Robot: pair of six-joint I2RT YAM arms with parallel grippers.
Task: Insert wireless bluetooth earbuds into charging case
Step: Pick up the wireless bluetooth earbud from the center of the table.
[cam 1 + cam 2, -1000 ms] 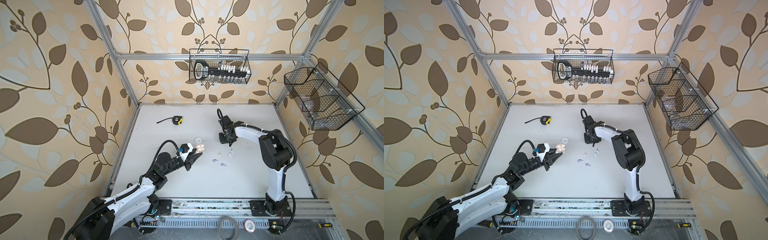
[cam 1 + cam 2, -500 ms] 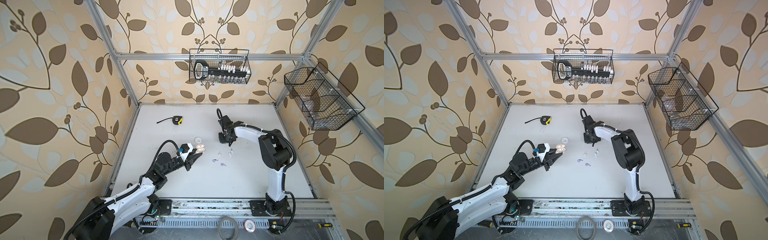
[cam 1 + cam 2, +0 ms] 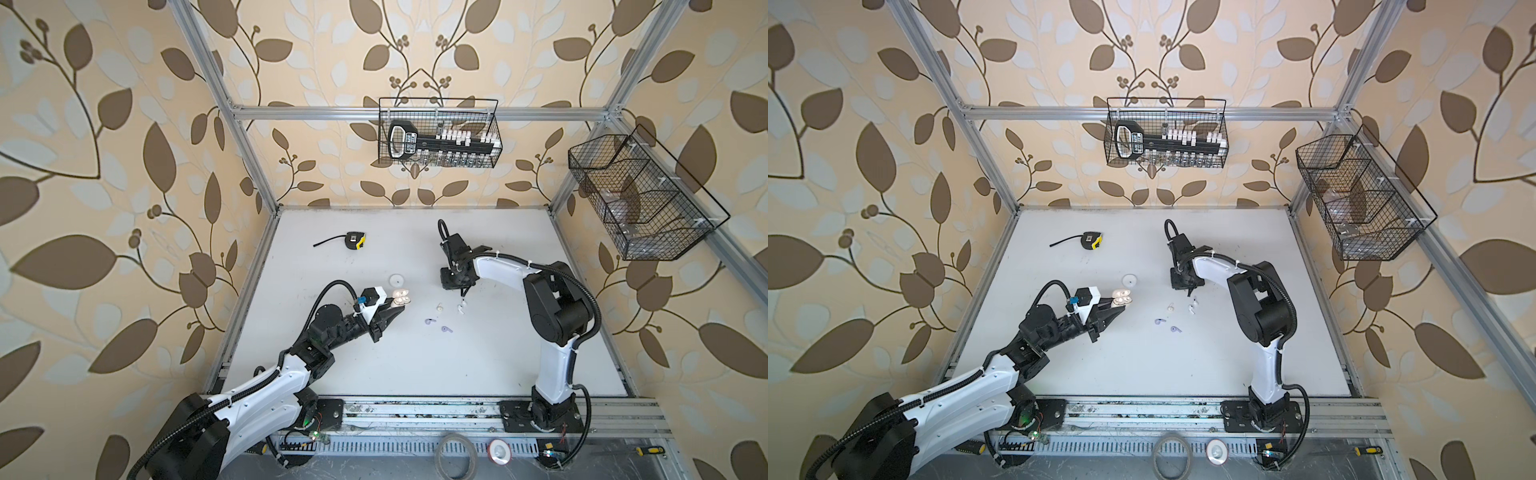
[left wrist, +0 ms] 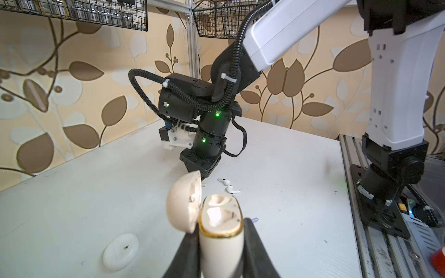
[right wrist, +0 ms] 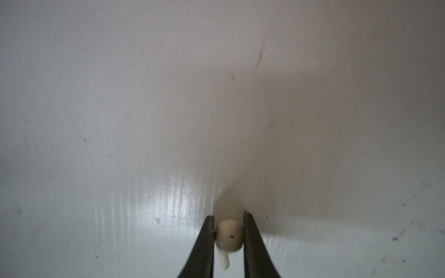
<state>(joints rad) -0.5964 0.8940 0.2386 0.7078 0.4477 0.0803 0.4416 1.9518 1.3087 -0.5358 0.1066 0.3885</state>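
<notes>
One cream earbud (image 5: 228,237) is pinched by its rounded head between the closed fingers of the right gripper (image 5: 228,216), low over the table (image 5: 144,96), with its stem trailing back toward the wrist. The open charging case (image 3: 401,297) is clamped in the left gripper (image 3: 394,311), sockets upward. In both top views it is seen near frame centre, left of the right gripper. A short leftward carry is judged necessary, with the stem turned downward.
</notes>
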